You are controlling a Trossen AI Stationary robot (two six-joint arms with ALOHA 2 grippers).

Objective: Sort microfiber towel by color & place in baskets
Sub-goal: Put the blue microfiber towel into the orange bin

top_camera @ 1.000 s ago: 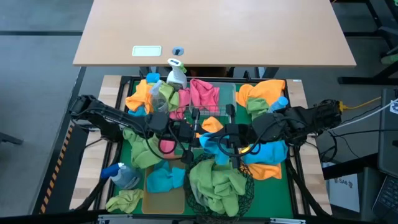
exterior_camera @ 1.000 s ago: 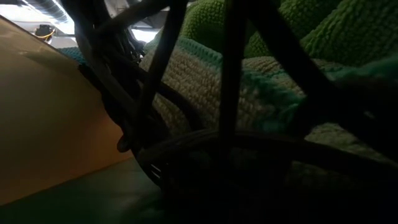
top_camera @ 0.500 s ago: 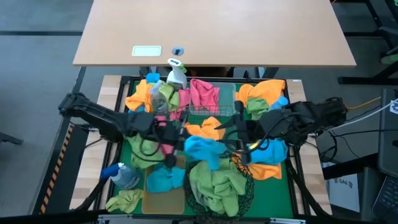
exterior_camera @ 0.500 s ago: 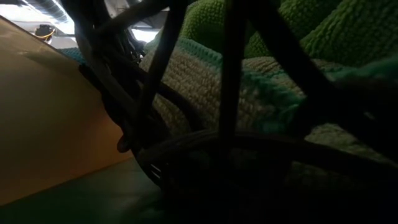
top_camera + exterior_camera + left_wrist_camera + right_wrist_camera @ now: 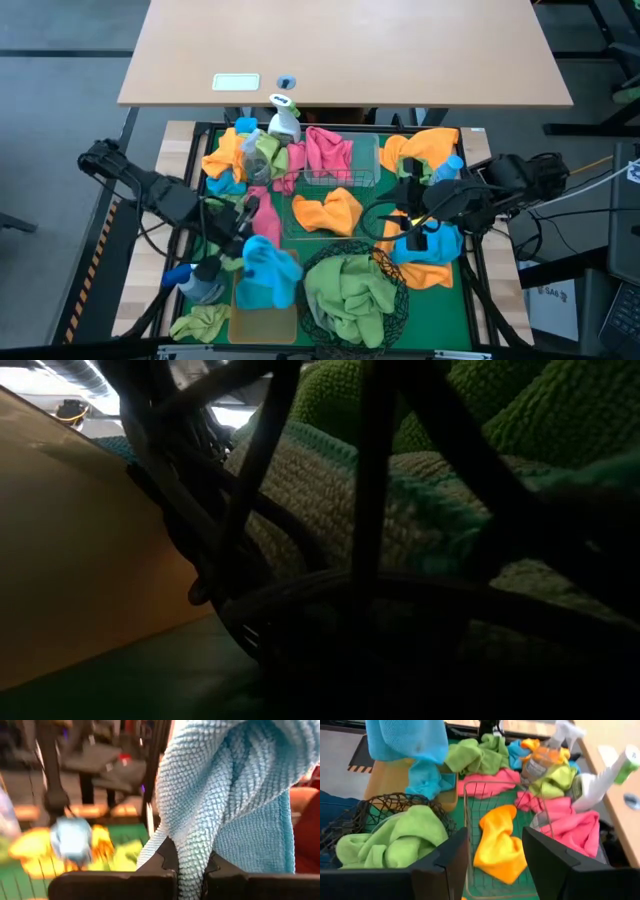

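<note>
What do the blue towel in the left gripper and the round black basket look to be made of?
Blue towel, pinched in the shut left gripper: soft microfiber-type cloth by its look, matte, with a fine waffle-like knit and limp drape. Round black basket: looks like thin dark wire mesh, since the green towels show through its open diamond lattice. Whether the wire is coated is unclear.

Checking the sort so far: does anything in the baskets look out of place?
Nothing looks mis-sorted: the round black mesh basket holds only green towels, the wire basket one orange towel. The left gripper holds a blue towel over the tan bin.
</note>
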